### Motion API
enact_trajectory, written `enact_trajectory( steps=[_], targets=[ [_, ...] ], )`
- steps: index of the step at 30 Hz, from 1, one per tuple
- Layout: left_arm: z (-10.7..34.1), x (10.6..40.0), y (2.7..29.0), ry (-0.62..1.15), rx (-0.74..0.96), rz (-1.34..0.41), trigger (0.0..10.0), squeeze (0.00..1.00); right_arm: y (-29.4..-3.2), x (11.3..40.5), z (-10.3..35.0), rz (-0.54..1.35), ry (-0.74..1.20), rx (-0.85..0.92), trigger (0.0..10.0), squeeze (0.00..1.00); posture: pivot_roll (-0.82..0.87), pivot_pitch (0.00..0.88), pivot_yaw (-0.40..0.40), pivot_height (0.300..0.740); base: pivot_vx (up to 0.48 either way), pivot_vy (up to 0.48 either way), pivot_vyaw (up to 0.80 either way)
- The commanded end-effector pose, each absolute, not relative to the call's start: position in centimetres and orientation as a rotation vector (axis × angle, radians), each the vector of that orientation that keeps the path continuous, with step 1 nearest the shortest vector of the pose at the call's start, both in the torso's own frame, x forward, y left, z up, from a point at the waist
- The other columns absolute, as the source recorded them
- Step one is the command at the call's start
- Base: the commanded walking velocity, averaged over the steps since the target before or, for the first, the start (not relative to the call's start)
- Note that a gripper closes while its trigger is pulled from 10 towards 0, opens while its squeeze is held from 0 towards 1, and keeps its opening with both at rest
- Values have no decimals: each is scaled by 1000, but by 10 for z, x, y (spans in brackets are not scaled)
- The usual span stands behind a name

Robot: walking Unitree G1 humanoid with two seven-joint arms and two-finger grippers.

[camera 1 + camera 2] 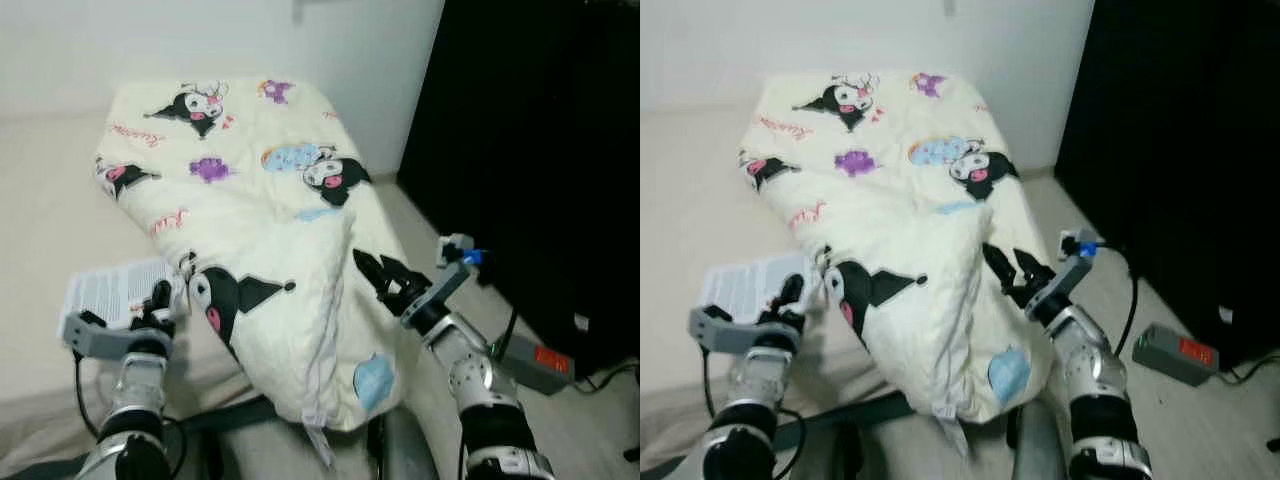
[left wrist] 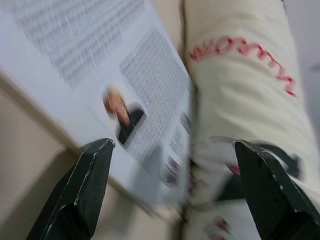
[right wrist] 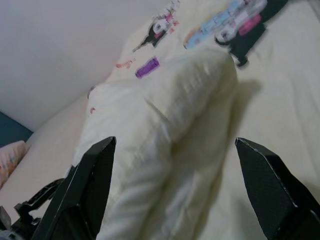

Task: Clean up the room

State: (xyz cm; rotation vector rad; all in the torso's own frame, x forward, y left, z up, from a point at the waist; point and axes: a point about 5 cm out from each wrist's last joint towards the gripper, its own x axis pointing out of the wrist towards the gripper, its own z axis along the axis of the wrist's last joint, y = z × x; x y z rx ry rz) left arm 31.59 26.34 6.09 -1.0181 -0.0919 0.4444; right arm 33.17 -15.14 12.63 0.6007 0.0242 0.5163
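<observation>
A cream quilt printed with cartoon characters lies folded over on the beige bed, its near corner hanging past the bed's front edge. A printed book rests on the bed, partly tucked under the quilt's left edge. My left gripper is open, its fingers spread over the book where it meets the quilt. My right gripper is open at the quilt's right side, pointing at a raised fold.
A white wall stands behind the bed. A tall black cabinet fills the right. On the floor beside it lies a grey box with a red label and a cable. A dark strap runs along the bed's front.
</observation>
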Motion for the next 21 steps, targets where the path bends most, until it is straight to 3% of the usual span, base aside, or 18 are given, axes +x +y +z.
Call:
enact_trajectory(
  steps=[1,10,21],
  targets=[
    [61,305,282,-80,-942,573,10000,0,-150,325,125,507,45,620,10000,0,-56,277,-23,474,0,0,0],
    [78,299,286,-84,-911,661,10000,0,-152,315,124,477,73,619,10000,0,-50,302,-25,434,0,0,0],
    [56,271,285,91,-763,885,10000,0,-153,317,124,446,94,583,10000,0,-33,258,-21,434,0,0,0]
  ],
)
